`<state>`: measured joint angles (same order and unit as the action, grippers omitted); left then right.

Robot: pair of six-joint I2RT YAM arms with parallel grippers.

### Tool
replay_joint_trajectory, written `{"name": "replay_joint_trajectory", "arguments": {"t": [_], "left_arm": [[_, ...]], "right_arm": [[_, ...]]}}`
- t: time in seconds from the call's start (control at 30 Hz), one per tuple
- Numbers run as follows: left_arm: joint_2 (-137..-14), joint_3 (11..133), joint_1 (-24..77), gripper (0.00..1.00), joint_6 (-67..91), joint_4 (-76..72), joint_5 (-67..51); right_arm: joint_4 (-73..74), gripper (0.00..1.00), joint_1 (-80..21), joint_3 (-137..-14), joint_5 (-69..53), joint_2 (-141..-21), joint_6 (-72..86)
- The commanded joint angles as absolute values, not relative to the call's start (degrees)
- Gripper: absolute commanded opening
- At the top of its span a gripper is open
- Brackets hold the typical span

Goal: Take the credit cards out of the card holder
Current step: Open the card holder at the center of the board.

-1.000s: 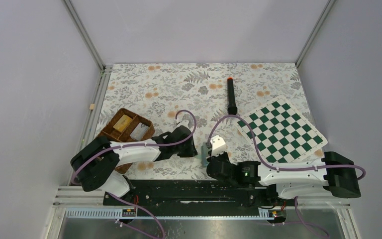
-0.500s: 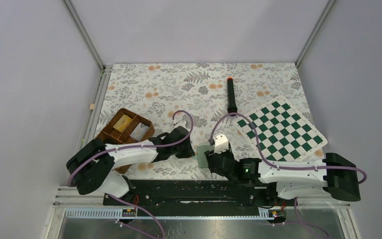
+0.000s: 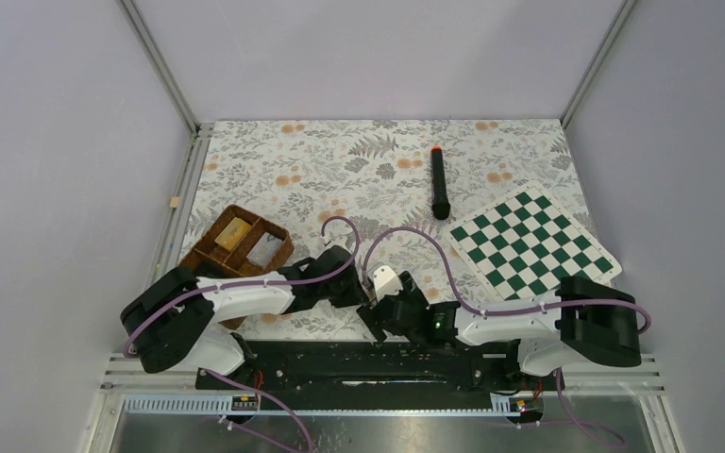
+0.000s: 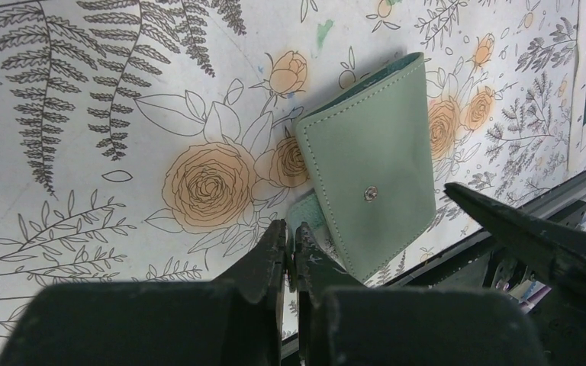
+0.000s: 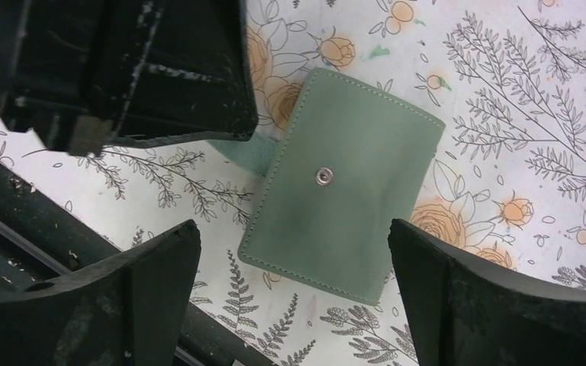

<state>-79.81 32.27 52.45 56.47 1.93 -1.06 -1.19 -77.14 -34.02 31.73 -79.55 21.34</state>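
Floral counter [image 5: 503,114] is carrying the card holder [image 5: 343,183], looking soft and light. My right pincer [image 5: 291,229] is gaping astride it. My left pincer [image 4: 288,244] is sitting closed by its seven-o'clock strap [image 4: 305,216], probably the best hold.

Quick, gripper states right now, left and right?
Left gripper: shut, tips at the card holder's tab; grip on it unclear.
Right gripper: open over the card holder, holding nothing.

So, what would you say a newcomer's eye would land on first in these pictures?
The closed sage-green card holder draws the eye first. It lies flat on the floral table cover near the front edge, with the open right gripper straddling it and the left gripper closed beside it. Next come the green chessboard at the right and the brown wicker tray at the left.
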Motion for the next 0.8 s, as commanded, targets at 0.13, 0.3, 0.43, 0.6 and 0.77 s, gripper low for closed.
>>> {"name": "replay_joint_trajectory", "arguments": {"t": [0.13,0.3,0.43,0.6,0.77], "left_arm": [[-78.1,32.1,52.7,0.0,57.6,1.2,-1.0],[-78.0,32.0,52.7,0.0,57.5,2.7,-0.2],[-77.8,32.1,52.6,0.0,57.3,3.8,1.1],[-77.4,32.1,52.7,0.0,57.4,4.3,1.5],[-77.1,32.1,52.6,0.0,57.1,4.9,1.7]], "right_arm": [[-1.4,0.99,-81.0,-38.7,39.0,-85.2,18.2],[4.7,0.93,-81.7,-40.4,46.3,-86.9,21.8],[5.3,0.75,-81.7,-38.8,48.8,-84.7,23.6],[5.9,0.76,-81.7,-38.7,49.9,-84.6,24.4],[8.1,0.74,-81.7,-39.0,51.8,-83.3,25.9]]}}
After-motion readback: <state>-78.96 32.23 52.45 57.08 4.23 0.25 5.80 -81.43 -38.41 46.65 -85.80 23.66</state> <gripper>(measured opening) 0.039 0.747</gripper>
